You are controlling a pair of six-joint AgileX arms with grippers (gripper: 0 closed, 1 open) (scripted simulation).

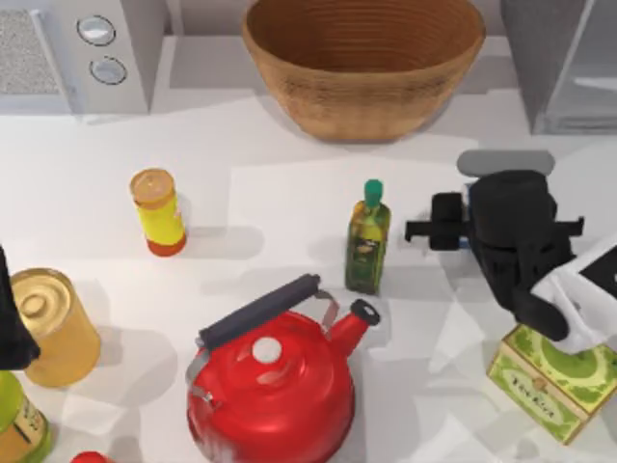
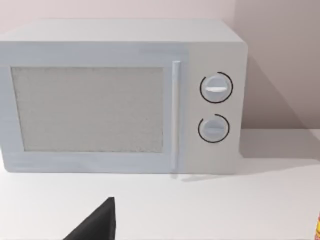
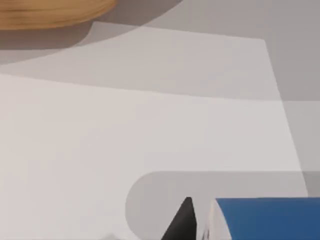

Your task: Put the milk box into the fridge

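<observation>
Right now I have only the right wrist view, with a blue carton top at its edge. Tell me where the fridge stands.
Observer: In the top view the fridge stands at the table's far right corner, to the right of the wicker basket.
Operator: Name what stands beside my right tool.
Observer: An oil bottle stands upright to the left of the right tool, apart from it.
Operator: Report the left arm.
Observer: The left arm sits at the table's left edge, and its wrist camera faces the microwave.
</observation>
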